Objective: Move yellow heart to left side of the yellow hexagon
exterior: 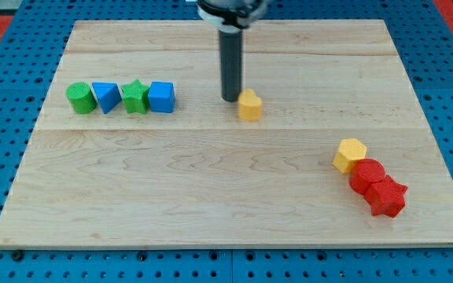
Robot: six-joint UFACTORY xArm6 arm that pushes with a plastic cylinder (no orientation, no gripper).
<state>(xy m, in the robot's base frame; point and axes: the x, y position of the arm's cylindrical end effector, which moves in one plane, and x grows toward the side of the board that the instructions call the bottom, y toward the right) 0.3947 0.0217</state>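
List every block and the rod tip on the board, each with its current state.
my tip: on the board, touching the yellow heart's upper left.
yellow heart: near centre top, apart from the other blocks.
yellow hexagon: right side, touching the red blocks.
two red blocks: packed together below the hexagon.
green cylinder, blue triangle, green star, blue cube: one tight row on the left.

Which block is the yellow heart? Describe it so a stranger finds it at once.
Start at the dark rod coming down from the view's top centre of the wooden board. My tip touches the yellow heart on its left. Unlike the yellow hexagon, which sits against two red blocks at the view's lower right, no other block touches it.
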